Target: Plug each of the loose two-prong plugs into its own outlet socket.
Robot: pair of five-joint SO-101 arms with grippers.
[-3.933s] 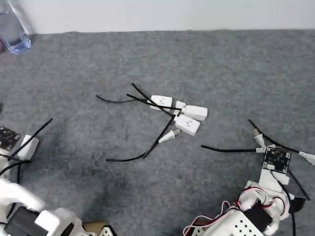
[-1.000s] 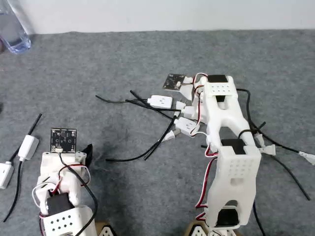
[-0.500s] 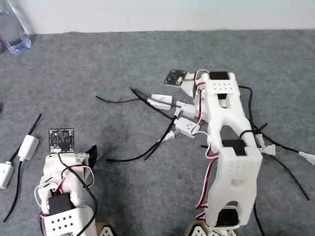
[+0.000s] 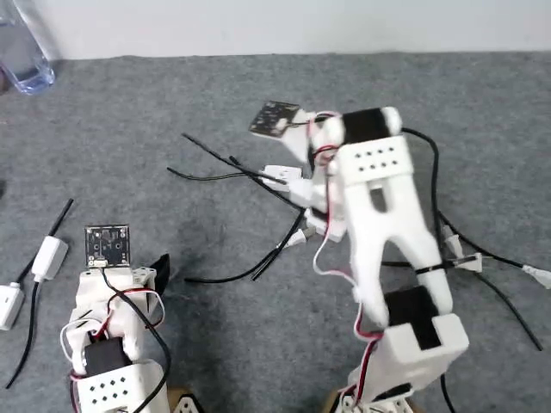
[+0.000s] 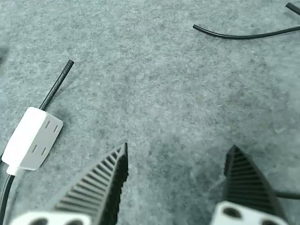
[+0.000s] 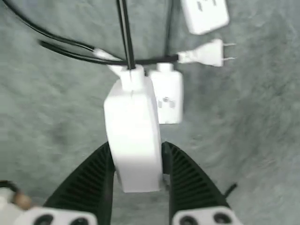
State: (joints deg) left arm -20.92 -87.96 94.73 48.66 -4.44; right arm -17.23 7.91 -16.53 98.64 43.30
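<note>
My right gripper (image 6: 136,150) is shut on a white outlet socket (image 6: 133,126) and holds it above the carpet, its black cord trailing away. Below it lie a second socket (image 6: 168,98), a loose two-prong plug (image 6: 206,53) and a third socket (image 6: 206,14). In the high view the right arm (image 4: 379,198) reaches over the middle cluster, beside a socket (image 4: 282,175) and a plug (image 4: 297,238). My left gripper (image 5: 176,161) is open just over bare carpet, near a white socket (image 5: 33,138).
Two sockets (image 4: 49,255) (image 4: 9,303) with cords lie at the left edge. Three more plugs (image 4: 469,262) (image 4: 538,275) on black cords lie to the right. A clear bottle (image 4: 21,52) stands in the far left corner. Black cords cross the middle of the carpet.
The right arm has tilted up and swung left, lifting the socket, and its cord has swung toward the far left. The left arm has kept still for the last half second.
</note>
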